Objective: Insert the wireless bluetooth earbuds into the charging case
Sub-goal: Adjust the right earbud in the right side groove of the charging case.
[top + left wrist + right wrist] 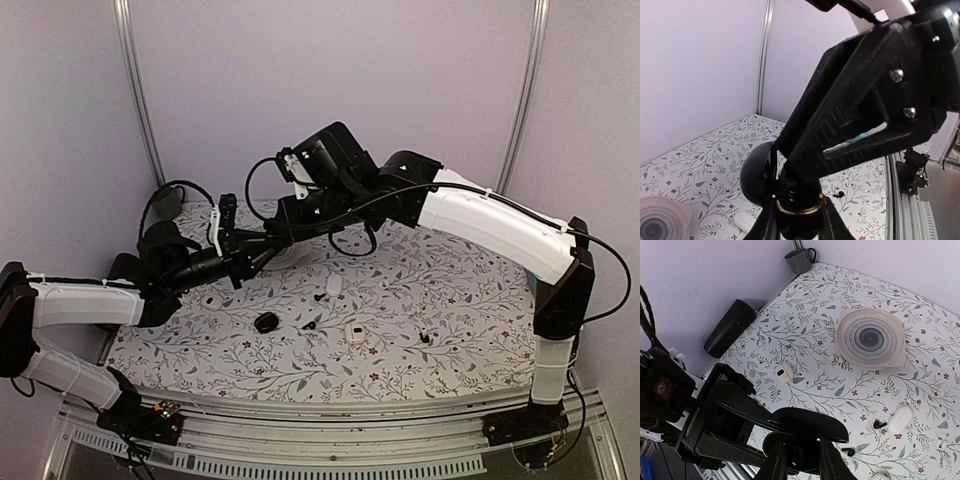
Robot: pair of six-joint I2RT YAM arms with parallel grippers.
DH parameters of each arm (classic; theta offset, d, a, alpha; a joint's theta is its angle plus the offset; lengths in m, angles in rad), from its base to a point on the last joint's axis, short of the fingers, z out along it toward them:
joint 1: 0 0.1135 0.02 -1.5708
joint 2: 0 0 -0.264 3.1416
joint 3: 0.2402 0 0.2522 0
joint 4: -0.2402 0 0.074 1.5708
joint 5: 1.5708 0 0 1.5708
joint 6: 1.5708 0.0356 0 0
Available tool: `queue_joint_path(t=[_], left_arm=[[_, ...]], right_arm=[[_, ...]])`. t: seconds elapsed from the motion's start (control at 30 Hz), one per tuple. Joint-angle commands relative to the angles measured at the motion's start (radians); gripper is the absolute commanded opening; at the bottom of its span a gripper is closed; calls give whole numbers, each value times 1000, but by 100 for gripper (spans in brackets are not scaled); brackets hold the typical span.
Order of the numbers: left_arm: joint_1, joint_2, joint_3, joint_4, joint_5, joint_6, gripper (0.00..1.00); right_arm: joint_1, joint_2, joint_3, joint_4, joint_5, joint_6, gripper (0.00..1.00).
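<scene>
Left pincer (799,225) and right pincer (800,462), both clenched on one black round case (758,175) held aloft; black earbuds (880,424) lie on the flowered table (450,300) well below, toward four o'clock in the top view.

The left arm (90,300) and right arm (490,220) are meeting over the back left of the table (480,350), both gripping a black round object (810,425), and are barring passage there. A swirled dish (870,337), white cases (901,418) and earbuds (879,424) are dotting the middle; the near right is lying open.
</scene>
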Motion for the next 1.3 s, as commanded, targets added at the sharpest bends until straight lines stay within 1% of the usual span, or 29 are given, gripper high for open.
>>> queue_joint_path(t=[0.0,0.27,0.47,0.87,1.07,1.27], left_arm=[[-12,-20,6,75,-24,17,0],[-12,-11,11,79,-18,14,0],[-12,-11,11,79,-16,18,0],[-21,-19,9,76,-18,33,0],[-23,-26,-1,90,-22,41,0],[-29,-31,-25,144,-34,54,0]], right_arm=[[-4,-16,-19,-21,8,2,26],[-4,-11,-17,-25,4,-12,32],[-4,-10,-15,-28,16,-16,33],[-15,-13,-15,-20,-2,-2,22],[-25,-19,-17,-20,-30,7,20],[-34,-30,-32,-3,-73,20,20]])
